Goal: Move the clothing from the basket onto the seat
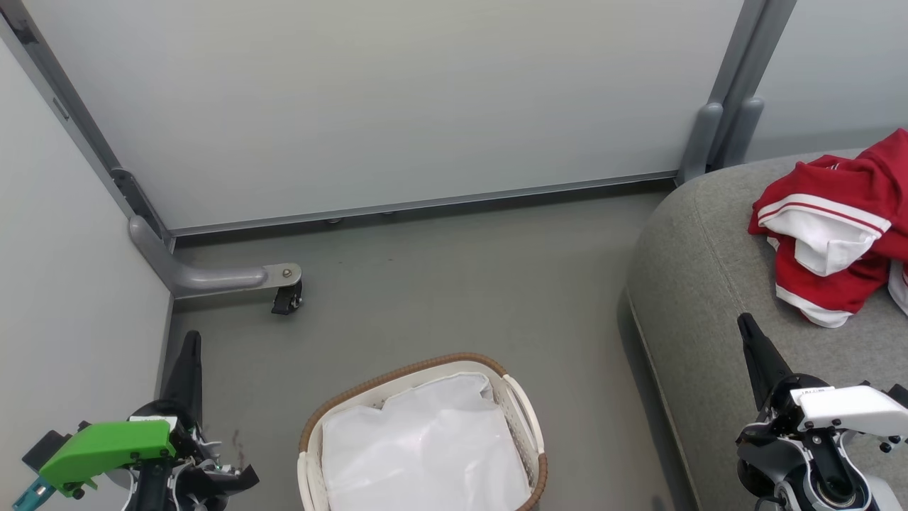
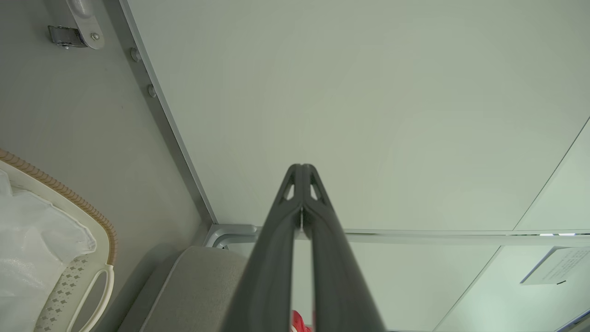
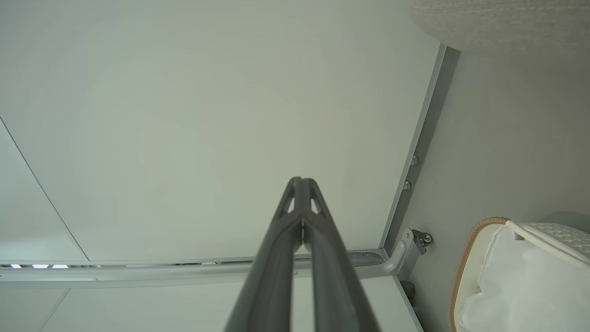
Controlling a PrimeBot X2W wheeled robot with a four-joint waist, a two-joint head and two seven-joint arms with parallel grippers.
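The clothing (image 1: pixel 840 227), red with white striped trim, lies crumpled on the grey seat (image 1: pixel 702 284) at the right. On the floor at the bottom centre stands the basket (image 1: pixel 528 419), white with a brown woven rim, holding just its white liner sheet (image 1: pixel 422 447). My left gripper (image 1: pixel 190 341) is shut and empty at the lower left, to the left of the basket. Over the seat's front part, below the clothing, my right gripper (image 1: pixel 745 323) is shut and empty. Both wrist views show the tips pressed together: left gripper (image 2: pixel 302 167), right gripper (image 3: pixel 302 180). The basket's rim also shows as basket (image 2: pixel 69 193) and basket (image 3: pixel 465 249).
Pale partition panels (image 1: pixel 397 106) with grey metal frames close off the back and the left. A grey foot with a black caster (image 1: pixel 287 298) juts onto the floor at the left. Open grey floor (image 1: pixel 461 284) lies between basket, panels and seat.
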